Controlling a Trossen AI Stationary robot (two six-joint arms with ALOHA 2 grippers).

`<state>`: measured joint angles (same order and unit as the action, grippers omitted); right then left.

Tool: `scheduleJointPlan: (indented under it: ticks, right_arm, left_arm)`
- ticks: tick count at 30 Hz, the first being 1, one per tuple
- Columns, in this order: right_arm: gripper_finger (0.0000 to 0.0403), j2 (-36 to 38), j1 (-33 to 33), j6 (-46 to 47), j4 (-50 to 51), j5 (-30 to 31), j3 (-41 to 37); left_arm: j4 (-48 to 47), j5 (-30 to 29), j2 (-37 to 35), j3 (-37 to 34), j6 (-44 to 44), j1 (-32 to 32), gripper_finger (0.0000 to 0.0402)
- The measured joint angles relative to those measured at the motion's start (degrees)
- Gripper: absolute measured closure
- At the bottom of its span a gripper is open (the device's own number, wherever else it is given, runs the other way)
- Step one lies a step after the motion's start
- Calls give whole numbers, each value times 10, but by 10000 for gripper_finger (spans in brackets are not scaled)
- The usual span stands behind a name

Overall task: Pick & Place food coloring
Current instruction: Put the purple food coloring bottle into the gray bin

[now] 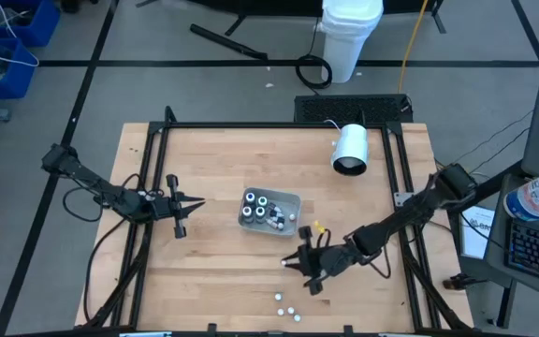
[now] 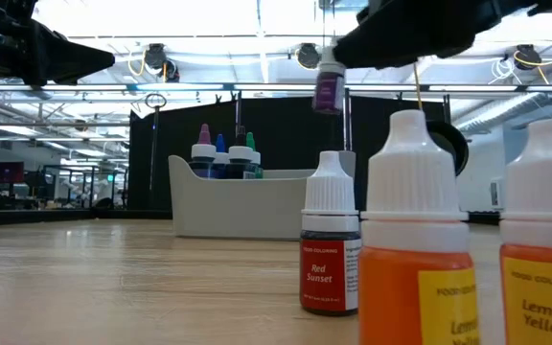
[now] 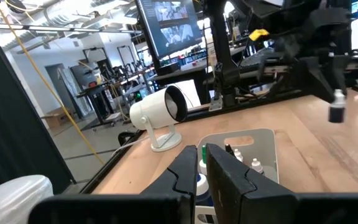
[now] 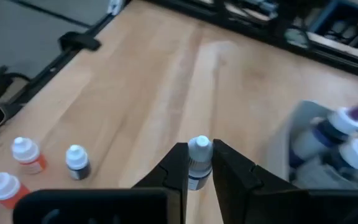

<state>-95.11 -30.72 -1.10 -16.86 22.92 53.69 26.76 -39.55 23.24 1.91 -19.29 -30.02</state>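
Several food coloring bottles stand in the grey tray (image 1: 286, 198) at the table's middle. Four more stand loose near the front edge, among them Red Sunset (image 2: 331, 251), an orange one (image 2: 413, 240) and Lemon Yellow (image 2: 544, 251). My right gripper (image 1: 288, 263) hovers between the tray and the loose bottles, shut on a purple-bodied, white-capped bottle (image 2: 328, 91). My left gripper (image 1: 197, 199) waits level to the tray's left, slightly open, with nothing in it. My right gripper pinches the bottle's top end between its two fingers, at the white cap and the shoulder just under it (image 4: 198, 151). The fingers slant down from the table's right side. The bottle hangs upright below them, its purple body (image 3: 335, 114) lifted clear of the table.
A large white cylinder (image 1: 351, 150) lies on its stand at the far right of the table. Black frame rails (image 1: 148, 187) run along the left, right and far edges. Bare wood lies between the tray and the loose bottles (image 1: 288, 307).
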Motion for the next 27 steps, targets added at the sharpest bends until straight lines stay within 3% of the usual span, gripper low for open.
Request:
scheduleJointPlan:
  ticks: [10, 15, 20, 27]
  right_arm:
    - [362, 68, -5, 50, -98, 28, -115]
    - [361, 77, 1, 42, -122, 28, -130]
    - [361, 77, 56, -14, -180, 22, -112]
    - [361, 77, 174, 4, -135, -6, -69]
  left_arm:
    - [0, 0, 0, 0, 0, 0, 360]
    - [1, 0, 0, 0, 5, 0, 360]
    - [1, 0, 0, 0, 3, 0, 360]
    - [0, 0, 0, 0, -7, 0, 360]
